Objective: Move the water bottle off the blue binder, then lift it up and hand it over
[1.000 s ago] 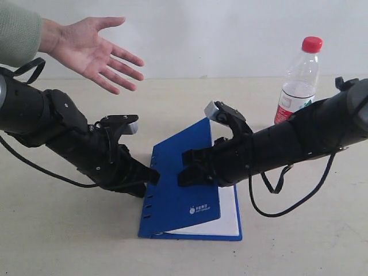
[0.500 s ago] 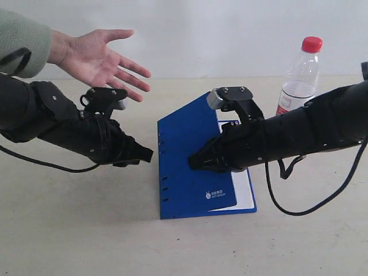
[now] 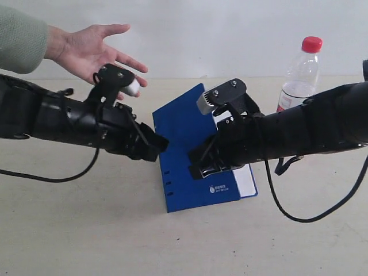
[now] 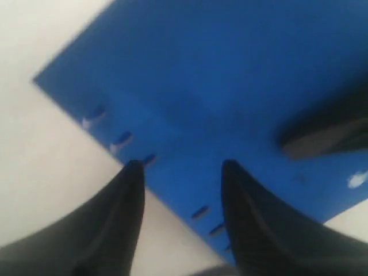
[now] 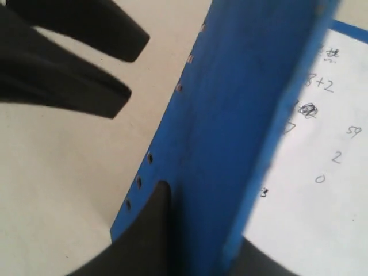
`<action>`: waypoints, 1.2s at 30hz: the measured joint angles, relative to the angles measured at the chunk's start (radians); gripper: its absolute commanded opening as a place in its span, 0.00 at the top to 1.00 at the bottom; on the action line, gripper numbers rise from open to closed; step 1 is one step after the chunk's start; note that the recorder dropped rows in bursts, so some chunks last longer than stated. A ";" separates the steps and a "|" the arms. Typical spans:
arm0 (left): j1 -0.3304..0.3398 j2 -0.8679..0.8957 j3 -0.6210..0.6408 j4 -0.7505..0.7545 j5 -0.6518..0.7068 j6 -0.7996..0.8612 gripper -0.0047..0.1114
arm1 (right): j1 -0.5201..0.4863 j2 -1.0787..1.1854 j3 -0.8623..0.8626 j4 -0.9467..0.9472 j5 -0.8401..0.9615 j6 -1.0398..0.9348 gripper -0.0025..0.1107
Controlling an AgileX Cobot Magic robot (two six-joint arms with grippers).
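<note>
The blue binder is tilted up over the table, its cover pinched by my right gripper, which is shut on it. In the right wrist view the cover runs between the jaws, with a written white page under it. My left gripper is open just beside the holed spine edge; in its own view the spine holes lie between the open fingers of the left gripper. The water bottle stands upright off the binder, behind my right arm, red cap up.
A person's open hand reaches in palm-up at the back left, just above my left arm. Both black arms stretch low over the beige table, cables trailing beside them. A white wall closes the back.
My right gripper has drawn the binder back and slightly rightward and tipped it steeper. My left gripper rose and moved right to the spine edge. The hand stayed at the back left; the bottle did not move.
</note>
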 measured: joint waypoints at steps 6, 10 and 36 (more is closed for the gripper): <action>0.182 -0.044 0.047 -0.085 0.303 0.108 0.60 | 0.016 -0.059 0.013 0.006 -0.093 -0.067 0.98; 0.309 -0.047 0.109 -0.093 0.463 0.150 0.58 | 0.016 -0.085 0.014 0.006 -0.114 -0.084 0.98; 0.217 0.442 -0.197 -0.093 0.640 0.126 0.16 | 0.060 -0.113 0.016 0.000 -0.096 -0.061 0.98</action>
